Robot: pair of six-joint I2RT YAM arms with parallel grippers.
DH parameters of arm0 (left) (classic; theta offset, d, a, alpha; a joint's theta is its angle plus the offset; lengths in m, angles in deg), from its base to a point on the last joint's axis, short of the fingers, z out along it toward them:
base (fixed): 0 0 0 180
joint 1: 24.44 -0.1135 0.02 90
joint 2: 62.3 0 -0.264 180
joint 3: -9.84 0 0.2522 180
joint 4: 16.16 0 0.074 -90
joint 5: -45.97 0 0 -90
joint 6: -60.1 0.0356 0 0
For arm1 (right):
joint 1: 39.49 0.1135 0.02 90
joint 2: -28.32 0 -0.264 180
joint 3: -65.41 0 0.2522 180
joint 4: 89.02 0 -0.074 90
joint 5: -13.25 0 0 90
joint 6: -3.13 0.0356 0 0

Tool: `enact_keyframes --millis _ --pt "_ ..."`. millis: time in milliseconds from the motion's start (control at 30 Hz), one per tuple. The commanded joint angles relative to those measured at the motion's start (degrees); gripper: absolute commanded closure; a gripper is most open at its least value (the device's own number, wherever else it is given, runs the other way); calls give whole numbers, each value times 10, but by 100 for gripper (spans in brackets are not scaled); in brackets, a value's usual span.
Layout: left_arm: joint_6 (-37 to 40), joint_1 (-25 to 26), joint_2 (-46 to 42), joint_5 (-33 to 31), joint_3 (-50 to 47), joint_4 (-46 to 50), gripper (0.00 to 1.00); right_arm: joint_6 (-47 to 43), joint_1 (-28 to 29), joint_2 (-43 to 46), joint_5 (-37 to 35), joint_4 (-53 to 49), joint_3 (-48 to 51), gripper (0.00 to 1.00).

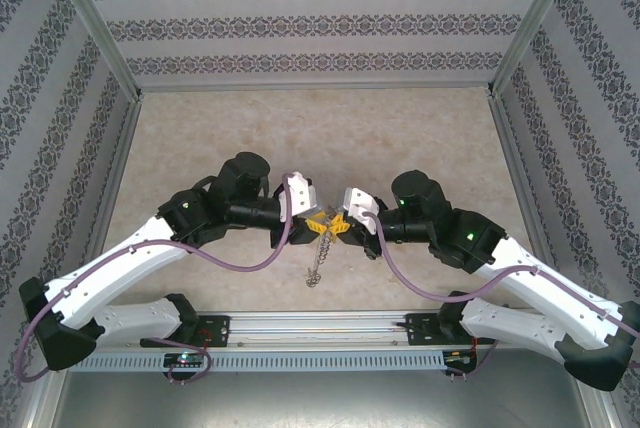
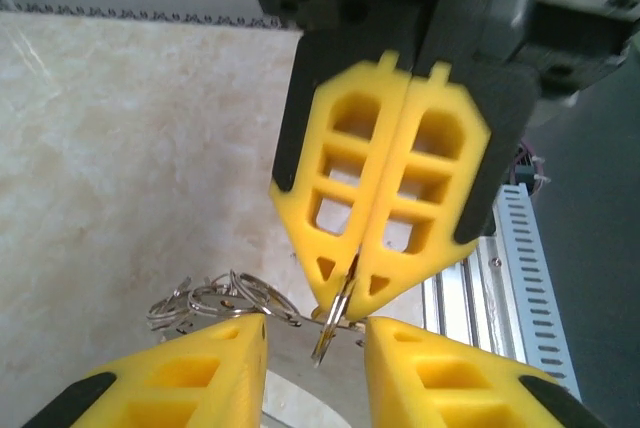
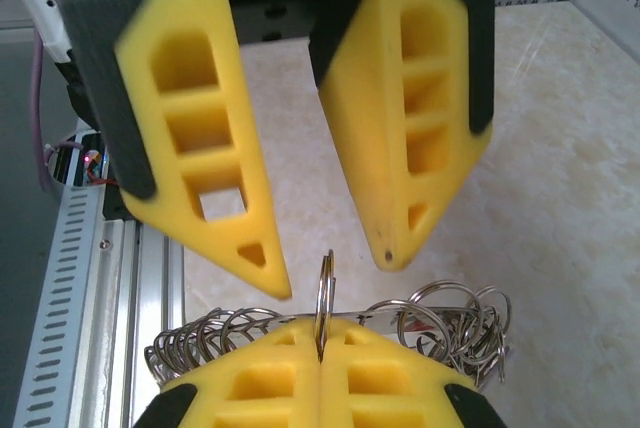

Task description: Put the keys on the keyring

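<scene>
The keyring is a floppy chain of thin grey metal rings. One ring (image 3: 325,293) stands edge-on, and my right gripper (image 3: 322,346) is shut on it. My left gripper (image 2: 316,330) is open, one yellow finger on each side of that ring (image 2: 333,326) without touching it. In the top view the two grippers meet tip to tip, left gripper (image 1: 318,218) and right gripper (image 1: 341,224), with the chain (image 1: 317,260) hanging down to the table. A flat silvery piece with a trace of red (image 3: 455,293) lies among the rings and may be one of the keys. I cannot make out any others.
The beige tabletop (image 1: 300,138) lies beyond the grippers, inside patterned walls. A metal rail (image 1: 320,328) runs along the near edge under the arms. Purple cables (image 1: 240,266) loop beside both arms. Loose rings bunch on both sides of the held ring, the left bunch (image 3: 200,338) and the right bunch (image 3: 470,323).
</scene>
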Motion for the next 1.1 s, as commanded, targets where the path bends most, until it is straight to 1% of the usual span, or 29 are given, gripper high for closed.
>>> enact_keyframes --millis 0,67,100,133,167,400,467,533,600,733,1067 --pt "23 10 4 -11 18 23 66 -6 1 2 27 23 -19 100" --pt "24 12 6 -12 18 20 68 -7 1 -2 27 21 -19 100" --pt "24 12 6 -12 18 18 77 -7 1 -5 24 19 -20 100" --pt "24 12 6 -12 18 16 93 -7 1 -7 21 17 -20 100" --pt "24 13 6 -11 19 15 99 -8 1 -9 20 15 -20 100" --pt "13 14 -5 12 7 -10 100 -6 0 -7 15 7 -18 100" --pt "2 14 -20 24 -5 -40 100 0 0 0 23 13 -11 100" --pt "-18 10 -34 51 -18 -75 100 13 0 14 41 37 7 91" --pt "-43 5 -41 83 -26 -110 100 22 1 17 57 56 18 87" --pt "-87 1 -51 124 -40 -179 100 24 1 11 67 63 22 87" --pt "-176 -15 -68 180 -88 -313 100 29 1 40 54 84 39 84"
